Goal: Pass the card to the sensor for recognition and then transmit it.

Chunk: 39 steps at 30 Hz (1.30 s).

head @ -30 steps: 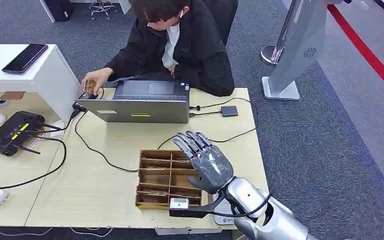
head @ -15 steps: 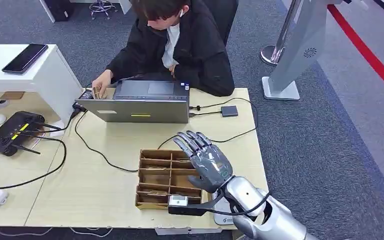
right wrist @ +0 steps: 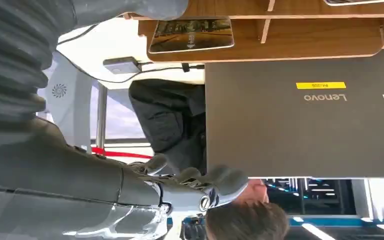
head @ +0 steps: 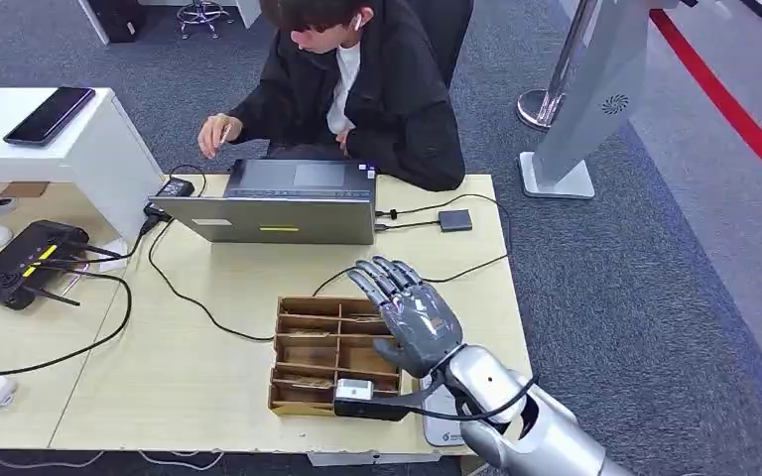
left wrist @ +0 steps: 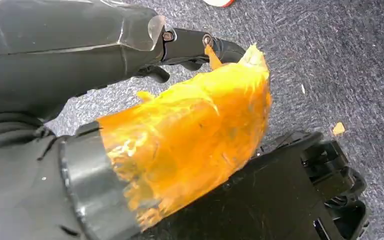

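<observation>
A wooden compartment tray (head: 288, 395) sits on the table's front right, with cards lying in some slots. One card (right wrist: 190, 34) shows in a slot in the right wrist view. My right hand (head: 412, 315) hovers over the tray's right side, fingers spread and holding nothing; its fingers (right wrist: 200, 179) point toward the laptop. A small black box (head: 454, 219) lies on a cable right of the laptop. A pale flat device (head: 441, 428) sits under my right forearm at the table's front edge. My left hand (left wrist: 80, 45) hangs over the carpet; its fingers are not clear.
A grey laptop (head: 276, 201) stands behind the tray, and a person in black (head: 357, 89) sits behind it with a raised hand (head: 218, 131). Cables (head: 184, 293) cross the table. A black router (head: 26, 262) lies at the left, and a phone (head: 50, 114) on a white box.
The person's hand has lifted off the black adapter left of the laptop and risen away from the table. My right hand has edged slightly forward over the tray.
</observation>
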Tool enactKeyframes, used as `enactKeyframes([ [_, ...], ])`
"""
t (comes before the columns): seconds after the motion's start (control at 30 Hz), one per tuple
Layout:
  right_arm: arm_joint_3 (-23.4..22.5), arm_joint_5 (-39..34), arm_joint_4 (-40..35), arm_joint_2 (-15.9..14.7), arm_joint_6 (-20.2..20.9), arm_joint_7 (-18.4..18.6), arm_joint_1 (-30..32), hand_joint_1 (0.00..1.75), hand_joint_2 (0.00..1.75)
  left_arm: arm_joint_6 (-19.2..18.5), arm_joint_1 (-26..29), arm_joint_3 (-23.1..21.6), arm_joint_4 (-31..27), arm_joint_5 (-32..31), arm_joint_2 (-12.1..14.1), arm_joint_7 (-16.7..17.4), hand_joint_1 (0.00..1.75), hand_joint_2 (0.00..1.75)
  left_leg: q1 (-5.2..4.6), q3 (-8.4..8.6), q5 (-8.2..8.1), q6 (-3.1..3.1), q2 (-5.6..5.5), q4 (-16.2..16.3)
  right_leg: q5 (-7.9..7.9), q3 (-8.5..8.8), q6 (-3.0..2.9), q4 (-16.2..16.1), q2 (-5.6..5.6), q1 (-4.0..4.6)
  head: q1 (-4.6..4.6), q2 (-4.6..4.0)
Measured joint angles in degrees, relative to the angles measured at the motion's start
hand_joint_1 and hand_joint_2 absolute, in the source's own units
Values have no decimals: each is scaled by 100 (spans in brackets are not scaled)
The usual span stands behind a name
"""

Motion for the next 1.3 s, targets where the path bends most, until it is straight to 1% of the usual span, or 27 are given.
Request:
enactKeyframes([
  [0.03, -2, 0, 13, 7, 0, 0, -5, 35, 175, -2, -1, 0, 0, 2, 0, 2, 0, 0, 0, 0, 0, 0, 0, 0, 0, 0, 0, 0, 0, 0, 0, 0],
  [0.17, -15, -2, 70, 26, 2, 13, -23, 37, 175, 0, -3, -13, 0, 4, 0, 9, 0, 0, 0, 0, 0, 0, 0, 0, 0, 0, 0, 0, 0, 0, 0, 0],
  [0.2, -20, -4, 76, 31, 4, 16, -23, 33, 175, 0, -3, -18, 0, 7, 0, 9, 0, 0, 0, 0, 0, 0, 0, 0, 0, 0, 0, 0, 0, 0, 0, 0],
  [0.33, -28, -4, 112, 48, 20, 24, -27, 35, 175, 0, -4, -39, 0, 13, 0, 15, 0, 0, 0, 0, 0, 0, 0, 0, 0, 0, 0, 0, 0, 0, 0, 0],
  [0.43, -28, -4, 127, 48, 26, 37, -27, 31, 175, 0, -4, -44, 0, 17, 0, 15, 0, 0, 0, 0, 0, 0, 0, 0, 0, 0, 0, 0, 0, 0, 0, 0],
  [0.57, -31, -4, 157, 52, 33, 39, -29, 31, 175, 2, -5, -46, 0, 20, 0, 17, 0, 0, 0, 0, 0, 0, 0, 0, 0, 0, 0, 0, 0, 0, 0, 0],
  [0.73, -28, -4, 179, 57, 35, 40, -31, 37, 175, 11, -6, -53, 0, 35, 0, 17, 0, 0, 0, 0, 0, 0, 0, 0, 0, 0, 0, 0, 0, 0, 0, 0],
  [0.9, -28, -4, 206, 59, 37, 42, -31, 35, 175, 15, -5, -61, 0, 52, -2, 17, 0, 0, 0, 0, 0, 0, 0, 0, 0, 0, 0, 0, 0, 0, 0, 0],
  [1.13, -28, -4, 225, 63, 44, 42, -31, 44, 175, 18, -6, -107, 0, 52, -2, 17, 0, 0, 0, 0, 0, 0, 0, 0, 0, 0, 0, 0, 0, 0, 0, 0],
  [1.3, -28, -4, 258, 63, 48, 42, -31, 40, 175, 18, -6, -136, 0, 52, -2, 17, 0, 0, 0, 0, 0, 0, 0, 0, 0, 0, 0, 0, 0, 0, 0, 0],
])
